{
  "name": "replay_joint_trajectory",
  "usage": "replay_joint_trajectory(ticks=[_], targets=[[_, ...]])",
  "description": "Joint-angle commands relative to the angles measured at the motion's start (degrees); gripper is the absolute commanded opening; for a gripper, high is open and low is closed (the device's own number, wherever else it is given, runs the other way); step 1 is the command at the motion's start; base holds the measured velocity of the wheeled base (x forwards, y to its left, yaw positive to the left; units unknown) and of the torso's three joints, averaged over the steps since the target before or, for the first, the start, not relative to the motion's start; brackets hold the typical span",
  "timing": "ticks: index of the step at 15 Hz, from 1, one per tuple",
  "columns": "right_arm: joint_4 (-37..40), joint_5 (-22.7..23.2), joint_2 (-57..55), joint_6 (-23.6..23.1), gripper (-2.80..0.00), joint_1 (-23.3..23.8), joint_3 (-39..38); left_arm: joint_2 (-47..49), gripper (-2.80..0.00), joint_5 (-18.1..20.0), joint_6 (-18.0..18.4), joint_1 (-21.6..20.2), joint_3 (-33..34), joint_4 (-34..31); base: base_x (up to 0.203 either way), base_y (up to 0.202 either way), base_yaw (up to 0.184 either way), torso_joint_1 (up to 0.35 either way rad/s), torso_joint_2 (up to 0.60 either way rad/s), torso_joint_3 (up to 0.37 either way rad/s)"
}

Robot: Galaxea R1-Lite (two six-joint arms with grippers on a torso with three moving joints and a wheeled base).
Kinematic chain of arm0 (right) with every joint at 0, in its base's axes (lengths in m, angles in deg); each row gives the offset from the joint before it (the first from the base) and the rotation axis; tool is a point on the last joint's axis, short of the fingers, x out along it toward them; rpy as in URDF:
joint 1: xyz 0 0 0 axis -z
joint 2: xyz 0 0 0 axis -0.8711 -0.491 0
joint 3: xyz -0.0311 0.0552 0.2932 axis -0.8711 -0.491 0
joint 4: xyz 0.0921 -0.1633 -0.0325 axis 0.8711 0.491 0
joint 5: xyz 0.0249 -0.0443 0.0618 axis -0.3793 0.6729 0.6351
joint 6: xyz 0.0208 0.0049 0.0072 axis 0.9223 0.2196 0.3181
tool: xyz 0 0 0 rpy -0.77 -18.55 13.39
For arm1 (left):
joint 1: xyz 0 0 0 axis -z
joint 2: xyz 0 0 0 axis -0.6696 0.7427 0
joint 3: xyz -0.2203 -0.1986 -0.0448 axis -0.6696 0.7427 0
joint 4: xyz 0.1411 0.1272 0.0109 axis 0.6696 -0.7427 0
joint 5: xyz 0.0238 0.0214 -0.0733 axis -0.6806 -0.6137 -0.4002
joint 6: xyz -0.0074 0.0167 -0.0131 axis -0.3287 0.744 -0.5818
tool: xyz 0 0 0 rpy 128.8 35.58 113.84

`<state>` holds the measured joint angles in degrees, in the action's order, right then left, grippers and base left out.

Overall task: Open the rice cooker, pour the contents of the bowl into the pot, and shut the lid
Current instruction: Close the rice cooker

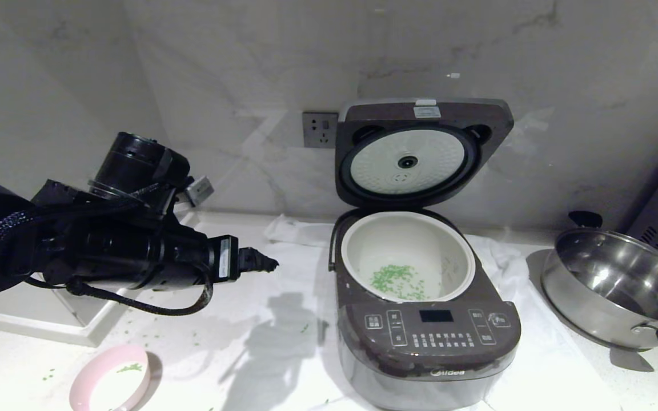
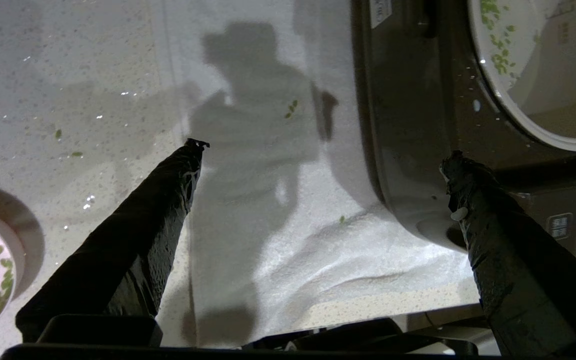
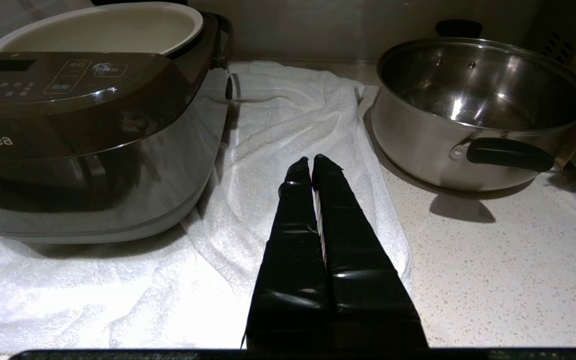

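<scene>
Rice cooker point(image 1: 426, 337): stands on a white towel point(image 3: 288, 115) on the counter point(image 3: 508, 260), control panel facing the robot.
Lid point(image 1: 420, 151): raised upright at the back, its white round inner plate facing forward, in front of the marble wall.
Pot point(image 1: 408, 254): white inner pot sits in the cooker, uncovered.
Contents point(image 1: 398, 281): green bits lie scattered on the pot's floor, toward the front; a few stray bits lie on the counter and towel left of the cooker.
Bowl point(image 1: 111, 379): pink, on the counter at the near left, well apart from the cooker; only a few green bits cling inside it.
Left claw point(image 2: 320, 155): fingers spread wide and empty, hanging above the towel and counter just left of the cooker; in the left wrist view one finger point(image 2: 493, 220) lies over the cooker's front corner, the other point(image 2: 158, 200) over bare counter near the bowl.
Right claw point(image 3: 312, 162): fingers pressed together, holding nothing, high over the towel between the cooker and a steel pan point(image 3: 478, 105).
Steel pan: sits on the counter to the cooker's right, black handle toward the robot.
Wall socket point(image 1: 320, 129): on the wall just left of the raised lid.
</scene>
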<state>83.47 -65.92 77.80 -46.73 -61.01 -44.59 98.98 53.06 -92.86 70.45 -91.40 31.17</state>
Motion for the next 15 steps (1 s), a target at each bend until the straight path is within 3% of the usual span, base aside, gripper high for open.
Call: replay_joint_trajectory(ticks=[1, 6, 9, 12, 13, 15], targets=[[0.0, 0.0, 0.0, 0.0, -2.8, 0.0, -0.1, 1.2, 0.0, 0.0, -0.5, 1.2, -2.2, -0.1, 0.0, 0.0, 0.0, 0.0, 0.0, 0.0], [0.0, 0.0, 0.0, 0.0, -2.8, 0.0, -0.1, 2.6, 0.0, 0.0, -1.4, 2.8, -11.3, 0.0, 0.0, 0.0, 0.0, 0.0, 0.0, 0.0], [0.0, 0.0, 0.0, 0.0, -2.8, 0.0, -0.1, 3.7, 0.0, -0.1, -3.6, 6.3, -17.7, 0.4, 0.0, 0.0, 0.0, 0.0, 0.0, 0.0], [0.0, 0.0, 0.0, 0.0, -2.8, 0.0, -0.1, 3.5, 0.0, -3.3, -3.7, 9.0, -20.1, 0.8, 0.0, 0.0, 0.0, 0.0, 0.0, 0.0], [0.0, 0.0, 0.0, 0.0, -2.8, 0.0, -0.1, 3.3, -2.8, -4.0, -3.7, 9.2, -20.5, 1.6, 0.0, 0.0, 0.0, 0.0, 0.0, 0.0], [0.0, 0.0, 0.1, 0.0, -2.8, 0.0, -0.1, 3.0, -2.8, -4.1, -3.7, 9.2, -22.7, 3.4, 0.0, 0.0, 0.0, 0.0, 0.0, 0.0]])
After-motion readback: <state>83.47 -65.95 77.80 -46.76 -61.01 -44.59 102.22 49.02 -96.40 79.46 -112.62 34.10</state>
